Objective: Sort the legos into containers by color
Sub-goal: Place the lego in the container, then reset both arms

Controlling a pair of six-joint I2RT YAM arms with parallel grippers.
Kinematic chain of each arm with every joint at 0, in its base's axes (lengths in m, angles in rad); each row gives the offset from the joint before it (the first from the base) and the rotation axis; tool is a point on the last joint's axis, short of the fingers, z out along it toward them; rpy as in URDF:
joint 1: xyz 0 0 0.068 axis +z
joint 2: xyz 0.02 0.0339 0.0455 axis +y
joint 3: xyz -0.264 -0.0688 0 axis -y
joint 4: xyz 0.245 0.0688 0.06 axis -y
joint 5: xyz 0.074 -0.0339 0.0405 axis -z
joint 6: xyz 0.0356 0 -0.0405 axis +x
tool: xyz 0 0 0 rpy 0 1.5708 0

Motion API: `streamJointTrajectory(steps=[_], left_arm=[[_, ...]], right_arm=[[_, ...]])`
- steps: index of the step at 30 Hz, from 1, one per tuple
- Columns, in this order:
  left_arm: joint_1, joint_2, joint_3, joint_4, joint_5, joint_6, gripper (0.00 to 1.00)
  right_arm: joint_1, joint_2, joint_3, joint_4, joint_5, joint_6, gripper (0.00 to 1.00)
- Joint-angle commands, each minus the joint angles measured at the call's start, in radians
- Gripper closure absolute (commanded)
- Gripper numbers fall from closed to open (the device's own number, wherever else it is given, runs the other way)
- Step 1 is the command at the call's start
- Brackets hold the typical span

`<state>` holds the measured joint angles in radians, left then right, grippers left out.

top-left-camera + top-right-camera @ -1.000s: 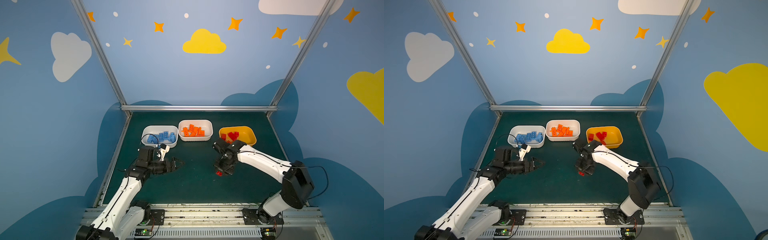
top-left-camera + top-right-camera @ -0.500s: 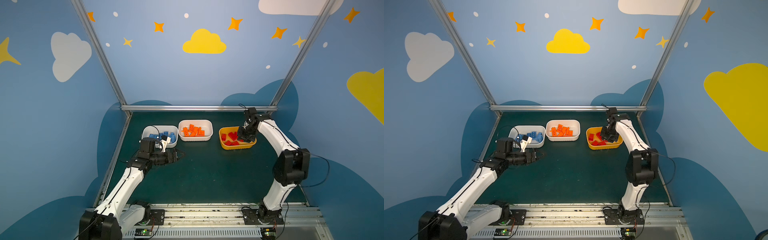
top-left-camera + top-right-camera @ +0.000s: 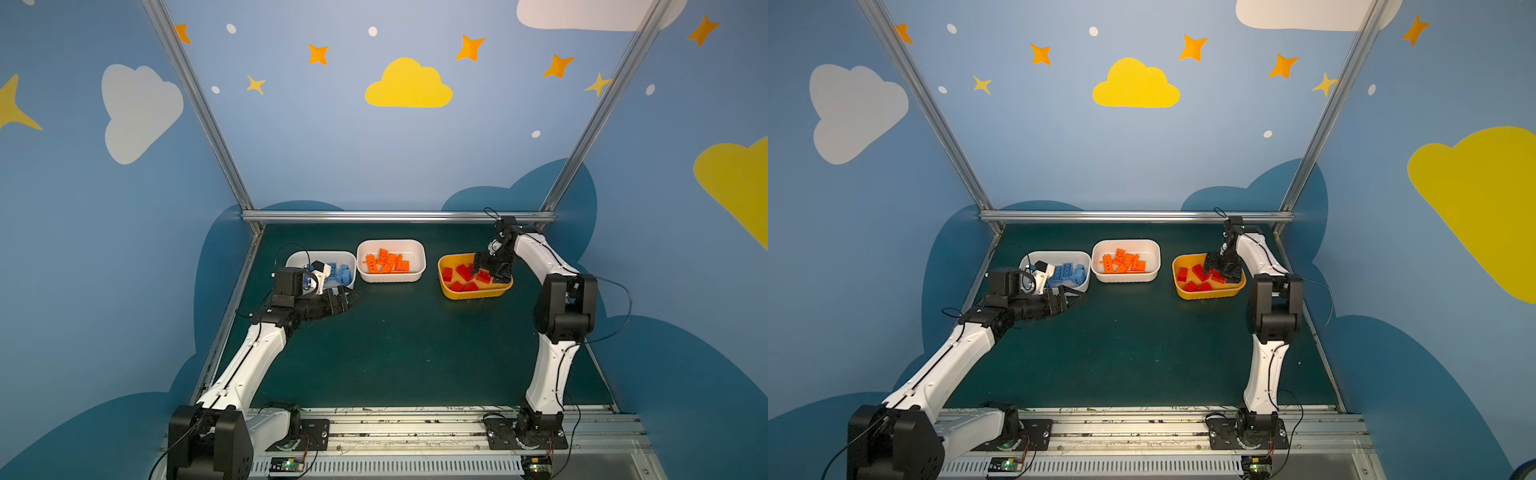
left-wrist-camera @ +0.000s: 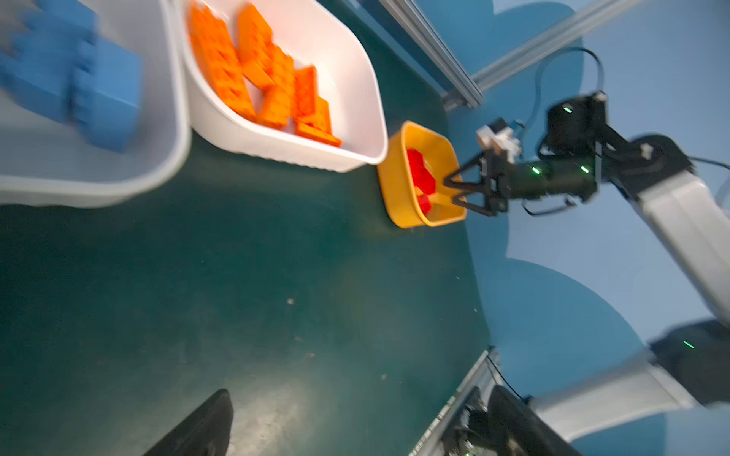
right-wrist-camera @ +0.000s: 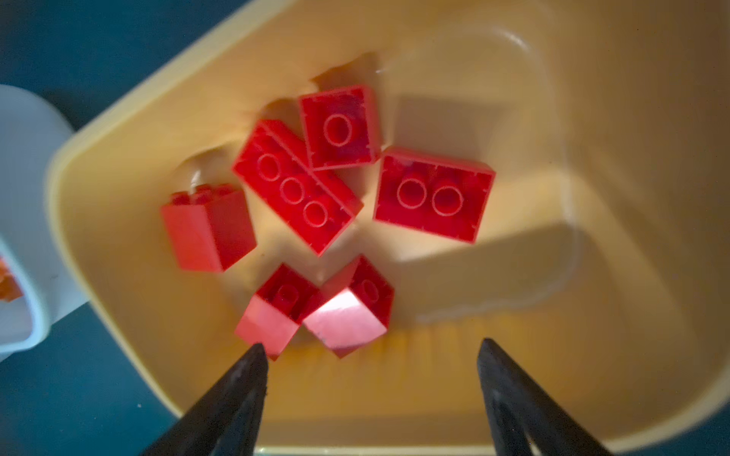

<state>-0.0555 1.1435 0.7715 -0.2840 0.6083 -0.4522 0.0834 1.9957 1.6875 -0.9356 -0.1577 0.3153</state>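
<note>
Right gripper (image 5: pixel 371 343) fingers spread over yellow tub (image 5: pixel 592 158); red legos (image 5: pixel 296 189) lie inside, just beyond fingertips. Left gripper (image 3: pixel 347 299) fingers spread above table (image 3: pixel 395 332).

The left arm (image 3: pixel 257 353) and right arm (image 3: pixel 548 370) are built alike: smooth white shell links joined by blocky black joint housings. Each stands on a black base plate (image 3: pixel 498 434) fixed with silver screws to the aluminium rail (image 3: pixel 415 428) along the worktop's near edge. Thin black cables (image 4: pixel 571 49) loop off the joints. A small white camera block (image 3: pixel 322 272) with a blue part sits at each wrist. The fingers (image 5: pixel 237 395) are black, thin and taper to points. Small green lights (image 4: pixel 535 170) glow on the right arm's black forearm and on another black joint.
</note>
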Motion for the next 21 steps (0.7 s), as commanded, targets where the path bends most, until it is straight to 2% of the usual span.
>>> streamJointTrajectory(steps=[1, 3, 6, 9, 12, 15, 17, 19, 21], left_arm=[[0.043, -0.007, 0.011, -0.046, -0.259, 0.108, 0.0], [0.086, -0.016, -0.002, -0.022, -0.349, 0.086, 0.0], [0.095, -0.026, -0.052, 0.071, -0.573, 0.123, 0.0], [0.115, 0.003, -0.095, 0.171, -0.673, 0.136, 0.01], [0.116, 0.036, -0.165, 0.328, -0.694, 0.208, 0.01], [0.119, 0.074, -0.19, 0.404, -0.757, 0.257, 0.01], [0.123, 0.104, -0.205, 0.465, -0.736, 0.297, 0.01], [0.123, 0.143, -0.247, 0.607, -0.695, 0.338, 0.0], [0.123, 0.198, -0.274, 0.719, -0.653, 0.398, 0.0]], right_arm=[[0.003, -0.214, -0.209, 0.179, -0.006, -0.034, 0.14], [-0.007, -0.345, -0.404, 0.346, 0.023, -0.029, 0.13], [-0.042, -0.503, -0.666, 0.582, 0.065, -0.031, 0.13], [-0.055, -0.605, -0.897, 0.892, 0.155, -0.117, 0.07], [-0.065, -0.666, -1.043, 1.1, 0.142, -0.214, 0.06], [-0.077, -0.663, -1.097, 1.201, 0.152, -0.257, 0.06], [-0.104, -0.61, -1.1, 1.258, 0.082, -0.257, 0.05], [-0.106, -0.547, -1.089, 1.272, 0.034, -0.251, 0.05], [-0.098, -0.545, -1.106, 1.301, -0.011, -0.289, 0.05]])
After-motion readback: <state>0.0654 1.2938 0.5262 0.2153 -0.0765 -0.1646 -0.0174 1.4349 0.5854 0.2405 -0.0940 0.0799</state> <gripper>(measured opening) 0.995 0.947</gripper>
